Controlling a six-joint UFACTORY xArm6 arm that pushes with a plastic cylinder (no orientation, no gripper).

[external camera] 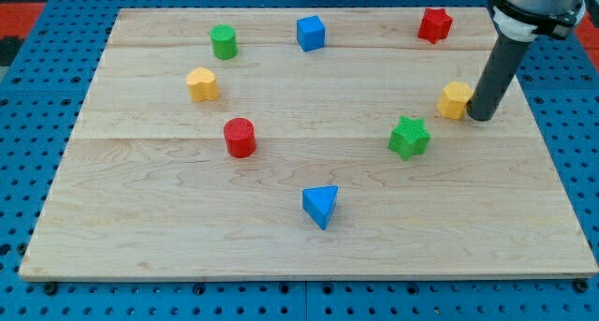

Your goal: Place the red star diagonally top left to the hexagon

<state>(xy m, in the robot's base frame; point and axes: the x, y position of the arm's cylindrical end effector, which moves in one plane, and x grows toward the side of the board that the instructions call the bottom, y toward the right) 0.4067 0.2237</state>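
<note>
wooden board (299, 237) spread wide, eight blocks scattered across. red star (434, 24) up at the view's top right, well apart from and above my tip (480, 117), slightly to the view's left of it. no jaws to open or close, just a bare rod, touching or just beside the yellow hexagon (455, 99) on its right side. likely needs rounding the star to shove it leftward.

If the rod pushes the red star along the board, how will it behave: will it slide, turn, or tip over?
The red star sits low and flat on the smooth wooden board, so it would probably slide, not tip. Its points would likely make it turn if my tip, now beside the yellow block, pushes off-centre. It looks rigid and light.
</note>
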